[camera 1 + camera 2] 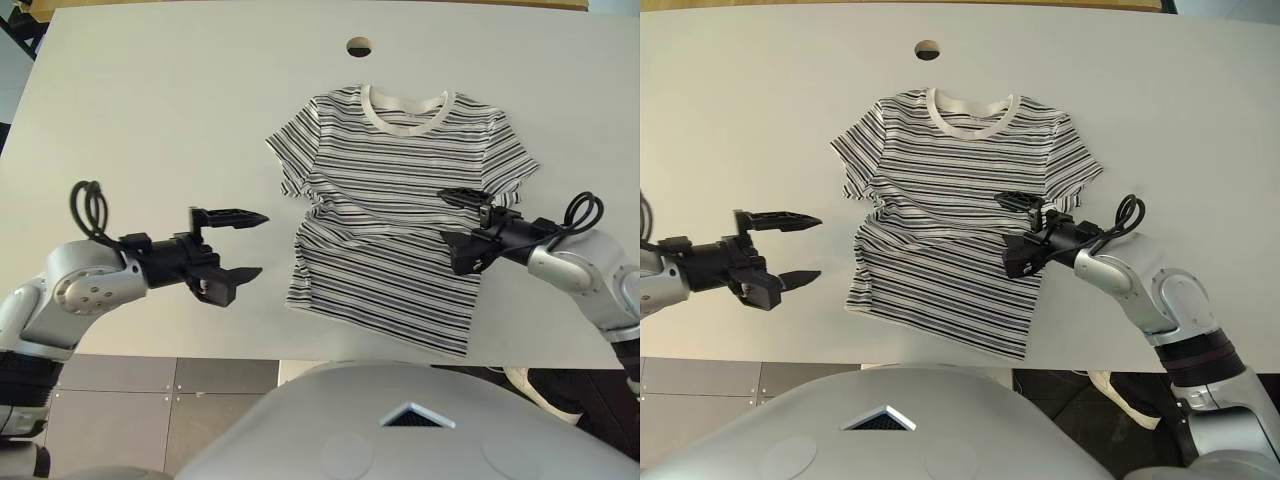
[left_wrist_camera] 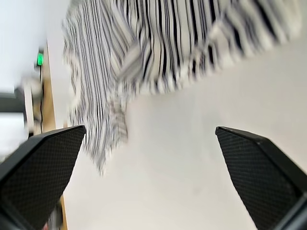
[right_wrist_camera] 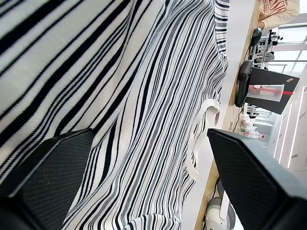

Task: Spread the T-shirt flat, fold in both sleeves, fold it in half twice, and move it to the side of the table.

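Black-and-white striped T-shirt with a white ribbed collar point(image 1: 400, 190) lies face up on the white table point(image 1: 150, 120), right of centre. Collar points to the far edge, hem to the near edge. It sits slightly skewed, with the hem's right corner close to the near table edge. Both sleeves are out and unfolded. There's some bunching along the left side at the waist.

Left gripper point(image 1: 258, 244): fingers wide apart, holding nothing. It's over bare table just beside the shirt's left side edge, clear of the cloth.

Right gripper point(image 1: 445, 217): fingers also spread, over the shirt's right side just below the right sleeve. The right wrist view has striped cloth between the fingers. Can't tell if they touch the fabric.

Open room: a wide bare stretch left of the shirt, a narrower strip to its right. A small dark round hole point(image 1: 359, 46) in the tabletop sits beyond the collar, near the far edge.
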You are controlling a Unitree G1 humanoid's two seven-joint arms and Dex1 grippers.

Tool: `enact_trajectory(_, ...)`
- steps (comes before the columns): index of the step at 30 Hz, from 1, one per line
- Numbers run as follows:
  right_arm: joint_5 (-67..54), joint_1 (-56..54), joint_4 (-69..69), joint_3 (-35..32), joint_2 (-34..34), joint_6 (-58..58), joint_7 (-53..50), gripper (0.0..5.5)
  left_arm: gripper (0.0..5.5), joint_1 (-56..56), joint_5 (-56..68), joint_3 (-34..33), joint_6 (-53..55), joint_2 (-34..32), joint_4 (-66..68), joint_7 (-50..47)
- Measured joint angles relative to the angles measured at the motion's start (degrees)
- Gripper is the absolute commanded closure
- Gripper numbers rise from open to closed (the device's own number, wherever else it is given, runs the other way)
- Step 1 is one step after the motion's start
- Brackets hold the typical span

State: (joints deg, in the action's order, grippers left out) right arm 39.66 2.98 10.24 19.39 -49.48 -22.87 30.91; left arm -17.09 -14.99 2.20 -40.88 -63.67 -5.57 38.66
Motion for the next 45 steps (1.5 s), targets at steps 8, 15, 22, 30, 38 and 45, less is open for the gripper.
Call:
enact_trajectory(8,-8.6,9.9,10.4,-6.3,-1.3,1.1,1.9,1.11,0.47,7.3,-1.3,3.3,0.5,8.7,0.1,-2.8)
enact_trajectory(15,-17.4,18.2,23.5,-16.3,-2.5,1.6,4.3,1.11,0.47,10.3,1.2,6.1,-0.3,11.0,-1.5,-1.7)
enact_trajectory(22,-11.4,19.5,15.6,-0.5,0.1,-3.9,7.7,1.11,0.47,15.3,0.9,11.9,-2.5,13.0,-1.4,1.7)
enact_trajectory(30,-11.7,23.8,15.7,-3.6,-3.0,-6.2,5.0,1.11,0.47,18.8,0.3,21.2,-5.2,13.3,0.3,9.5)
enact_trajectory(38,-11.2,25.5,16.9,-4.8,-3.4,-5.7,4.9,1.11,0.47,21.9,-2.7,23.8,-8.2,12.5,4.6,11.3)
enact_trajectory(45,-10.7,28.8,19.0,-7.0,-4.7,-4.4,4.9,1.11,0.47,16.4,-3.9,15.8,-6.5,5.5,5.0,7.7)
